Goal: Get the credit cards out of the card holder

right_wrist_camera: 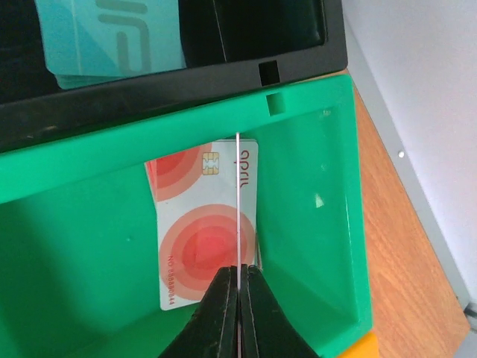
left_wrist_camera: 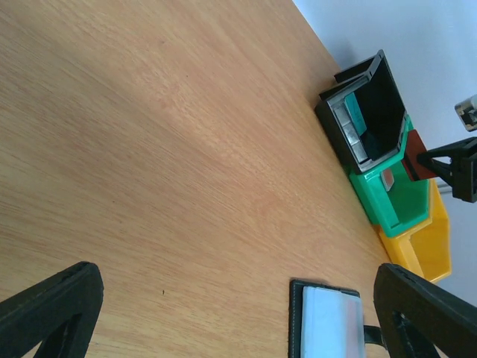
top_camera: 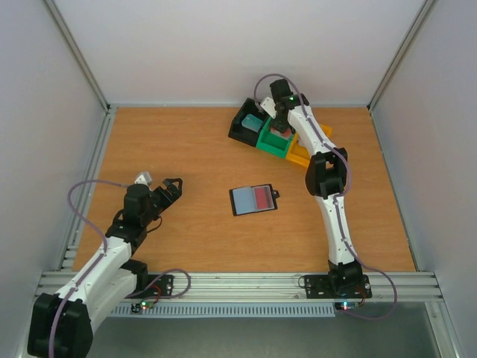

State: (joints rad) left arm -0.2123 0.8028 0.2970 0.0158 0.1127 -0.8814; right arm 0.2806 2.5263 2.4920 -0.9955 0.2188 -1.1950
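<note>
Card (right_wrist_camera: 238,224) edge-on between closed right jaws

- The wooden table (top_camera: 179,149) has an orange-brown grain top, with a metal rail along its 6 o'clock edge.
- The card holder (top_camera: 254,199) lies flat and open at about the table's centre, its small tab pointing to 3 o'clock.
- The black tray (top_camera: 243,127), green tray (top_camera: 270,145) and orange tray (top_camera: 298,155) stand packed side by side between 12 and 1 o'clock, near the far edge, with the black one furthest towards 12.

White card (right_wrist_camera: 201,246) with red circles, green tray (right_wrist_camera: 313,239)
</note>
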